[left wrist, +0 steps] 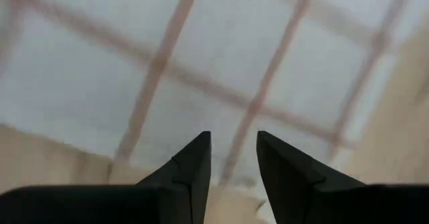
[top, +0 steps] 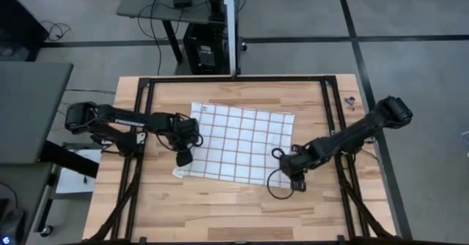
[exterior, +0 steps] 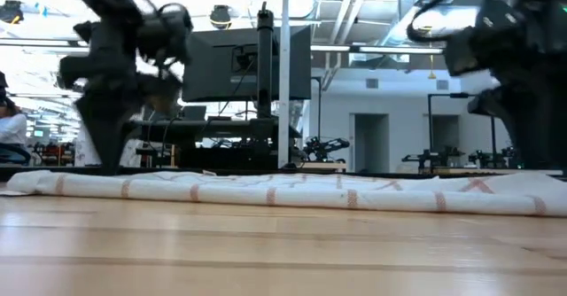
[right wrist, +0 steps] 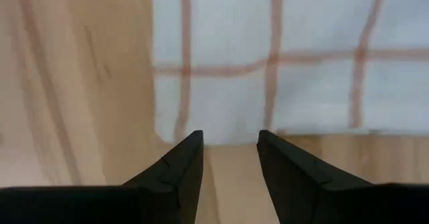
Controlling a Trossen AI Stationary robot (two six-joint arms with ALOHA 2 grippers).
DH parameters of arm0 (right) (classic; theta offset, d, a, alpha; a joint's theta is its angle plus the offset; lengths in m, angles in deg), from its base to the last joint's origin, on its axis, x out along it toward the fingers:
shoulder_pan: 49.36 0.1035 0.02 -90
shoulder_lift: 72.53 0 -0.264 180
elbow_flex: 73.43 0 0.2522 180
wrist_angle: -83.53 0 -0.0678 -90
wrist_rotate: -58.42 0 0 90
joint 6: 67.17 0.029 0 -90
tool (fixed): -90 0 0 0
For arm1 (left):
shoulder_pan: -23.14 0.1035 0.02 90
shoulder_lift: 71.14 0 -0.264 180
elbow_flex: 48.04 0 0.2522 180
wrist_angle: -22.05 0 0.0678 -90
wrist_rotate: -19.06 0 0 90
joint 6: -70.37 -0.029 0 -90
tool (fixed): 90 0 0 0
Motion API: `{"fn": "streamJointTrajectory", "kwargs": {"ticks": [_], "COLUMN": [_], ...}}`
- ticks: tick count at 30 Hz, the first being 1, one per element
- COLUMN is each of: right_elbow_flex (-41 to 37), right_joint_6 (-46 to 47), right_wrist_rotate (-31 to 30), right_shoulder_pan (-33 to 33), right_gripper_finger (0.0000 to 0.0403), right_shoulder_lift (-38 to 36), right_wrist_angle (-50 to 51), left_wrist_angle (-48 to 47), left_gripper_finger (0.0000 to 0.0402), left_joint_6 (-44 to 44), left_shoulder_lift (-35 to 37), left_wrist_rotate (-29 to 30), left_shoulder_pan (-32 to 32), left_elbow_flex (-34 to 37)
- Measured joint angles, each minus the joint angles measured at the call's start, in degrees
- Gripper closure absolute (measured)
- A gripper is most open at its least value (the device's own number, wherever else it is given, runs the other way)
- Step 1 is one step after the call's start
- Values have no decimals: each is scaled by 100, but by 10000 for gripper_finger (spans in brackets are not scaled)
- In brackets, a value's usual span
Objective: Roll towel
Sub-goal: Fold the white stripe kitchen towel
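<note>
On the light wooden table (top: 220, 216), the white reddish-grid cloth towel (top: 238, 142) lies flat mid-frame; left gripper (top: 184, 157) and right gripper (top: 297, 184) hover, fingers parted, at its lower corners.

towel (exterior: 292, 192) flat across table (exterior: 266, 252) | dark arms at both sides

White towel (top: 242, 142) — reddish-brown grid

The towel (top: 238, 142) is thin woven cloth, matt white with a printed grid of reddish-brown lines, lying soft and slightly rumpled. The table (top: 220, 216) is pale wood in glued strips, smooth with a low sheen and visible grain. Its frame (top: 234, 78) looks like matt black metal.
</note>
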Motion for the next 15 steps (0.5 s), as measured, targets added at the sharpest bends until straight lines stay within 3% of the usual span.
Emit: {"fn": "streamJointTrajectory", "kwargs": {"ticks": [7,15], "right_elbow_flex": [-117,-768], "right_joint_6": [-765,-1794], "right_wrist_rotate": [-187,-11], "right_shoulder_pan": [-1164,-2312], "right_gripper_finger": [266,266], "right_shoulder_lift": [-111,-109], "right_wrist_angle": [298,-285], "left_wrist_angle": [768,3398], "left_gripper_finger": [297,297], "left_joint_6": [442,1736], "left_shoulder_lift": [154,-632], "left_wrist_rotate": [-16,87], "left_shoulder_pan": [-372,-854], "left_elbow_flex": [-241,-252]}}
